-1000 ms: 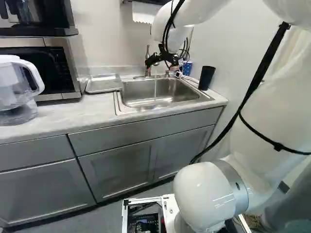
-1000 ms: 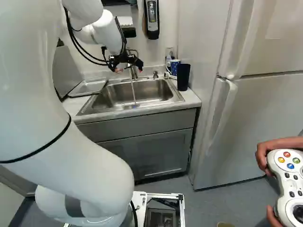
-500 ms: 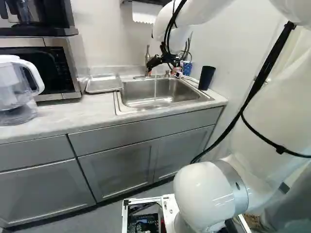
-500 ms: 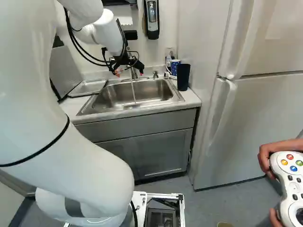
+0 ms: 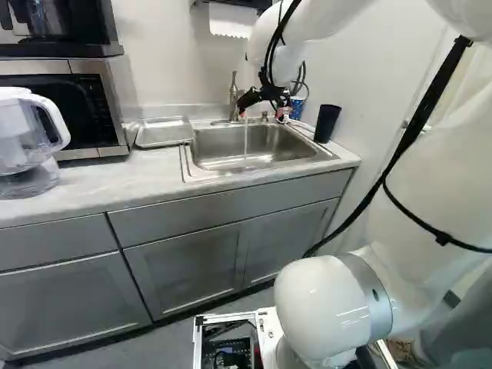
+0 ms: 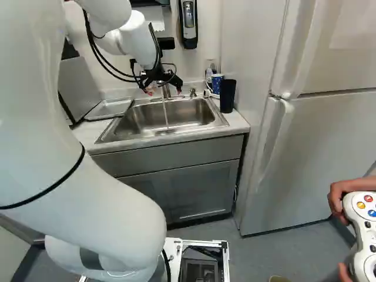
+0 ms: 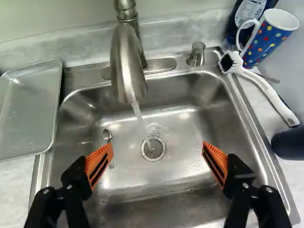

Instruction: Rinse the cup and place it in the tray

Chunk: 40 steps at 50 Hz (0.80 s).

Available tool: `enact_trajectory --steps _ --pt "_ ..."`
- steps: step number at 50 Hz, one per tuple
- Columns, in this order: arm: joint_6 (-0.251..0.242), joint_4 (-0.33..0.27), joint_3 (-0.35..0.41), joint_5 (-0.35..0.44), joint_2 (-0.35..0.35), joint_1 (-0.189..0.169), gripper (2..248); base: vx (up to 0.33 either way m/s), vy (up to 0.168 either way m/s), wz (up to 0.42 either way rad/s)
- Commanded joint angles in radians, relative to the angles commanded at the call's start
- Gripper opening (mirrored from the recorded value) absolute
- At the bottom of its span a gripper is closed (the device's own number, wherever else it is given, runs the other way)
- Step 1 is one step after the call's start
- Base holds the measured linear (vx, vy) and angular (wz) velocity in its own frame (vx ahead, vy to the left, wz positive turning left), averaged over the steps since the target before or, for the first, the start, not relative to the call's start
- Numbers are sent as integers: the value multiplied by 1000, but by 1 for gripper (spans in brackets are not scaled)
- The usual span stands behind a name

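Note:
Over the sink [image 6: 141, 120] hangs my gripper [image 6: 164, 89], its fingers wide apart with nothing between them. In the wrist view the gripper [image 7: 158, 149] shows orange pads, and water from the faucet [image 7: 126, 64] falls beyond them near the drain. A dark cup [image 5: 327, 123] stands upright on the counter beside the sink; only part of this dark cup [image 7: 289, 143] shows in the wrist view. Behind it is a blue dotted mug [image 7: 270, 38]. The flat metal tray [image 7: 28, 111] lies on the other side of the sink.
A spoon [image 7: 107, 136] lies in the sink. A white-handled brush [image 7: 266, 88] rests by the mug, near a bottle [image 7: 247, 16]. The microwave [image 5: 65, 104] and a water pitcher [image 5: 27, 142] stand left of the tray. The fridge [image 6: 317, 147] rises at right; a hand [image 6: 341, 194] holds a controller.
My gripper has shifted slightly to the right above the sink and turned a little, its fingers still apart. The base, cup and tray have stayed where they were.

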Motion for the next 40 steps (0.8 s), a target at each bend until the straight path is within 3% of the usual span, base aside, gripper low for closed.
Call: enact_trajectory --steps 40 --pt "0 0 65 54 48 -140 247 0 0 0"
